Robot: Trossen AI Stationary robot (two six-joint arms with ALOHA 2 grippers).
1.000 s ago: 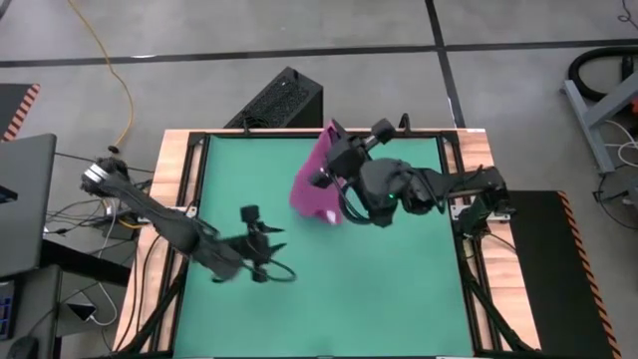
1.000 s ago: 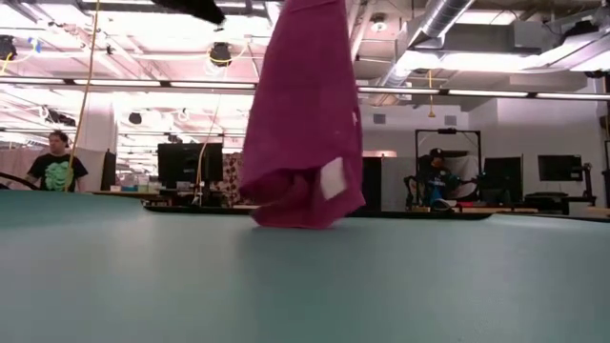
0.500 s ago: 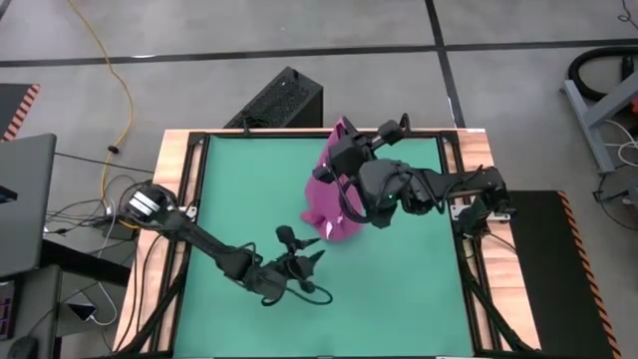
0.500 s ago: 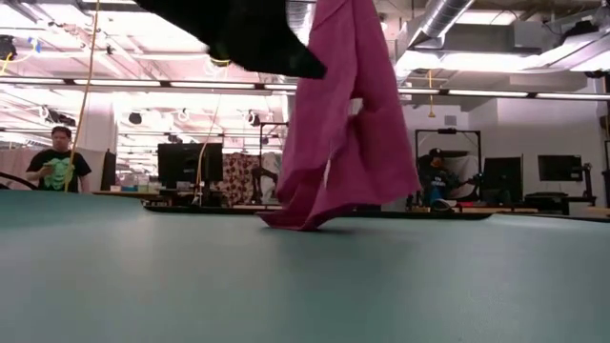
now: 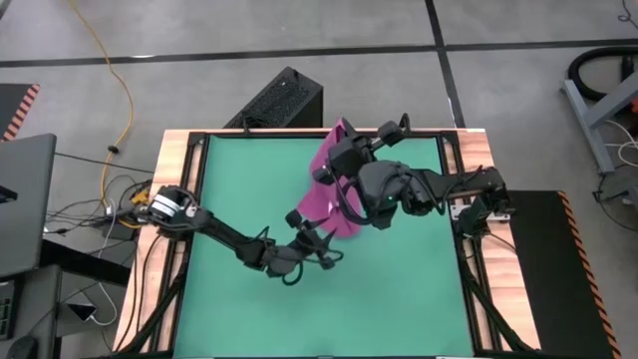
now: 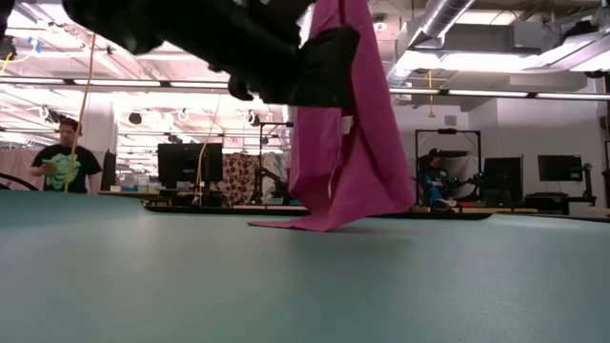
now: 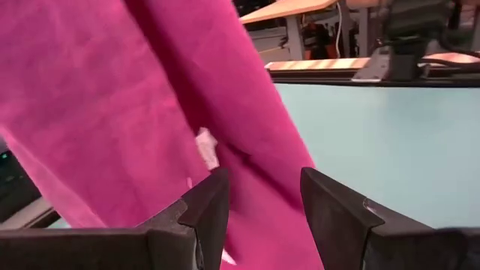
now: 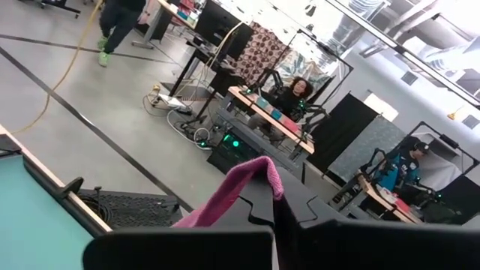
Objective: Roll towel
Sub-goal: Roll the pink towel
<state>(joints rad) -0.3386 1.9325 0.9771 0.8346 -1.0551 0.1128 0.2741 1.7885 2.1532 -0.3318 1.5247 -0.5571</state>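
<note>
The magenta towel [image 5: 321, 191] hangs over the green table's far middle, its top in my right gripper [image 8: 276, 211], which is shut on it high above the table. The towel's lower end [image 6: 307, 224] rests on the table. A small white tag [image 7: 205, 147] shows on the hanging cloth. My left gripper [image 5: 322, 242] comes level from the table's left and stands open close against the hanging cloth [image 7: 112, 112]. Its two fingers [image 7: 212, 204] frame the towel below the tag. Whether they touch it, I cannot tell. My right gripper pinches the towel's top end between its two fingers, and a small bunch of cloth [image 8: 253, 174] sticks out past them. The fingers point about level. The towel hangs slack below them, with only its lower end on the table.
A black ribbed box [image 5: 280, 100] stands on the floor beyond the table's far edge. The wooden frame [image 5: 177, 179] borders the green mat, and bare mat [image 5: 399, 289] lies to the near side and right. People [image 6: 59, 162] are in the room behind.
My left gripper has swung from the table's left toward the towel, sinking and rolling, and it has stayed open. The hanging towel has turned and swayed. Its bunched lower end has spread out flatter on the table.
</note>
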